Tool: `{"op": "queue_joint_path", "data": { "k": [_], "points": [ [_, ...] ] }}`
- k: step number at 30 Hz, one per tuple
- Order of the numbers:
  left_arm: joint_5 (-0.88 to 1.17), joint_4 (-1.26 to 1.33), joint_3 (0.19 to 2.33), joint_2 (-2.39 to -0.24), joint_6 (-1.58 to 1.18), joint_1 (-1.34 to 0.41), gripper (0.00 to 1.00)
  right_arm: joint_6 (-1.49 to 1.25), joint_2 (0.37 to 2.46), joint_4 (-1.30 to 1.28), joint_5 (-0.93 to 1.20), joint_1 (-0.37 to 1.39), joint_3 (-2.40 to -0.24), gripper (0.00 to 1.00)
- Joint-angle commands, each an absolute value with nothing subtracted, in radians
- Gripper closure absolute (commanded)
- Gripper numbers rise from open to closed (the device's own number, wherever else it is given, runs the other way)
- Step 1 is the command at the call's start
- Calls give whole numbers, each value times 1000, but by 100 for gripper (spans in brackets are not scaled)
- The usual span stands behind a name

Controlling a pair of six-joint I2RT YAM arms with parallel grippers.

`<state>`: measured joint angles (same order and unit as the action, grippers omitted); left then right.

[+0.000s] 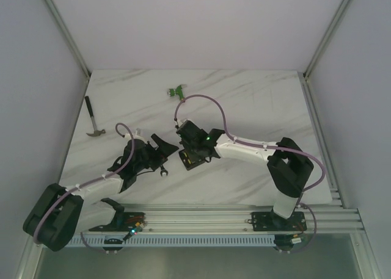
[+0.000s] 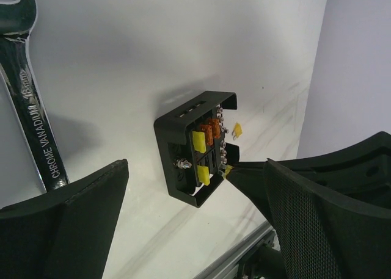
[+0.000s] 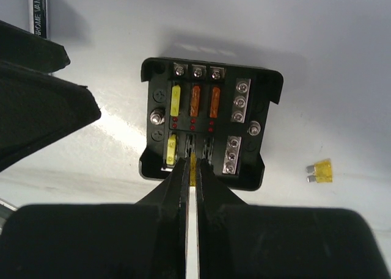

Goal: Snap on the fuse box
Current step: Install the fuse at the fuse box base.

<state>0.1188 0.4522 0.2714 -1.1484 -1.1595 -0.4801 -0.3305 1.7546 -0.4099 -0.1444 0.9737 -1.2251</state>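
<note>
yellow fuse, pinched in the right gripper's tips, meets the fuse box's empty slot just ahead, seemingly for seating; the left gripper hangs open alongside.

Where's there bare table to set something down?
Bare: the table's far right quarter, beyond the right arm, and the far strip between the hammer and green connector. Crowded: mid-table, where the left gripper, right gripper pinching a yellow fuse, fuse box and wrench bunch together.

I see a white marbled table boxed by plain pale walls, evenly lit, with an aluminium rail along the near edge.
</note>
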Motion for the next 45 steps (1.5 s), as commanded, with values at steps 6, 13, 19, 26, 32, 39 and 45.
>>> {"op": "queue_joint_path", "data": {
  "k": [6, 13, 19, 26, 32, 39, 45],
  "points": [
    [127, 434, 254, -1105, -1162, -461, 0, -306, 1810, -447, -176, 989, -1290, 100],
    [127, 429, 252, -1098, -1163, -457, 0, -305, 1829, -464, -179, 994, -1304, 100],
    [127, 429, 249, -1096, -1166, -455, 0, -302, 1844, -466, -172, 998, -1314, 100],
    [127, 429, 249, -1097, -1166, -456, 0, -301, 1866, -482, -179, 1001, -1327, 100],
    [130, 431, 250, -1096, -1168, -456, 0, -304, 1880, -484, -175, 1003, -1340, 85],
    [130, 431, 250, -1094, -1167, -456, 0, -303, 1882, -486, -174, 1005, -1349, 74],
    [132, 429, 251, -1090, -1167, -455, 0, -308, 1865, -486, -179, 1008, -1349, 74]
  ]
}}
